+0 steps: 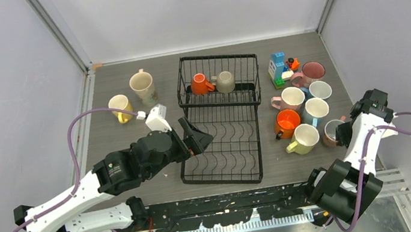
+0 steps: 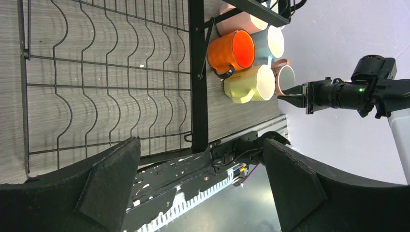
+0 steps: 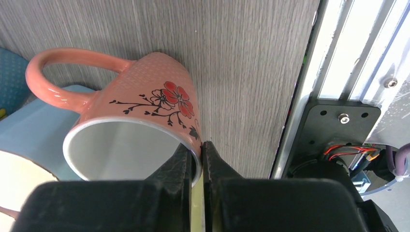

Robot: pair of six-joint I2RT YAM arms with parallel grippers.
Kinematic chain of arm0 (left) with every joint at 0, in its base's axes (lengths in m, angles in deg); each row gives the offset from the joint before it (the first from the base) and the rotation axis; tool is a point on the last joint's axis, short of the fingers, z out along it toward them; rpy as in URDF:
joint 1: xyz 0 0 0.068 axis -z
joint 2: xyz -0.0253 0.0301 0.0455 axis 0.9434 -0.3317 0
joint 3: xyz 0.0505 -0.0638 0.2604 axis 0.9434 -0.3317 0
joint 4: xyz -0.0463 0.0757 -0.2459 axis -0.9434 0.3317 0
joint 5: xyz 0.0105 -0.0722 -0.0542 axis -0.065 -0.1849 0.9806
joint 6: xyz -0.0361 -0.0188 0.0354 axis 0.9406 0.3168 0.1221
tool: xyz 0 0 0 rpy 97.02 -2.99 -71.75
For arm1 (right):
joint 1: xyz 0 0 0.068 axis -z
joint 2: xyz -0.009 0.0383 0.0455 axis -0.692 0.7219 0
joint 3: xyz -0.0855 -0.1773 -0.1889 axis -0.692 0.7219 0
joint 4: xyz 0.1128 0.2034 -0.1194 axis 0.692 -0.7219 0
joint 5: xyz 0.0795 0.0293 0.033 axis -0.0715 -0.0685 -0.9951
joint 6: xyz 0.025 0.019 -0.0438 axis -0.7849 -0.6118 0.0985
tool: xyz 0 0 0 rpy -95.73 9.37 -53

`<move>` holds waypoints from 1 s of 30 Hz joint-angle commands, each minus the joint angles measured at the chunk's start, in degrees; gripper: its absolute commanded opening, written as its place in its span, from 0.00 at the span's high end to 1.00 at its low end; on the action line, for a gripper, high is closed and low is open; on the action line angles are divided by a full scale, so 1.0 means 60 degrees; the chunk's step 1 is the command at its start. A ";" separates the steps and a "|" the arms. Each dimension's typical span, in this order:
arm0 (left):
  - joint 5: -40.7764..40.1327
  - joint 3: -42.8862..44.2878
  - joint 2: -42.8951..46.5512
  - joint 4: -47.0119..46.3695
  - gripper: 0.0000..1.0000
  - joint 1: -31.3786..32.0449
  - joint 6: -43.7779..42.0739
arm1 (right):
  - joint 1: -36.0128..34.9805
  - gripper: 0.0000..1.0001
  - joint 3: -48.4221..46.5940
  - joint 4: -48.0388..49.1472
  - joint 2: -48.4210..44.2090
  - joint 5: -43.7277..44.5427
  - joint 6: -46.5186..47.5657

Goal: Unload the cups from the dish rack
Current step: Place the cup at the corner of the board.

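Resting seemingly on the table [image 3: 251, 58], pink mug [image 3: 140, 96] is pinched by right hand [image 3: 197, 151].

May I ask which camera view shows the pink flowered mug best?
The right wrist view: the pink flowered mug fills it, the right gripper shut on its rim. The top external view shows it partly hidden by that gripper; the left wrist view its mouth, handle and part of its side beyond a yellow mug.

The rack [image 1: 224, 179] sits mid-counter [image 1: 115, 141], its basket [image 1: 216, 60] at the far end with two cups [image 1: 201, 84] side by side inside. Two more stand left of the basket. A cluster lies right of the rack, a toy figure [image 1: 278, 69] behind it. The right fingers [image 3: 179, 164] straddle the rim of the outermost cup [image 3: 140, 116]; the left fingers [image 1: 197, 135] hang over the tray's left edge.
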 commanded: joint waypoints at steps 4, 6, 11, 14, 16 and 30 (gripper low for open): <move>-0.0030 -0.0131 0.0137 -0.0210 0.00 -0.0043 -0.0020 | 0.0177 0.99 0.0102 0.0738 0.0234 -0.0161 -0.0197; -0.0030 -0.0171 0.0143 -0.0214 0.00 -0.0035 0.0008 | 0.0171 0.96 0.0168 0.0794 0.0276 -0.0167 -0.0188; -0.0061 -0.0270 0.0244 -0.0232 0.00 -0.0035 0.0071 | 0.0186 0.82 0.0166 0.0816 0.0252 -0.0164 -0.0193; -0.0132 -0.0264 0.0295 -0.0157 0.00 -0.0041 0.0129 | 0.0186 0.64 0.0129 0.0802 0.0124 -0.0112 -0.0253; -0.0173 -0.0288 0.0339 -0.0147 0.00 -0.0041 0.0130 | 0.0192 0.61 0.0104 0.0808 0.0083 -0.0119 -0.0267; 0.0072 0.0012 0.0229 -0.0176 0.00 -0.0046 -0.0237 | 0.0189 0.19 -0.0699 0.0021 -0.0728 0.0222 0.0161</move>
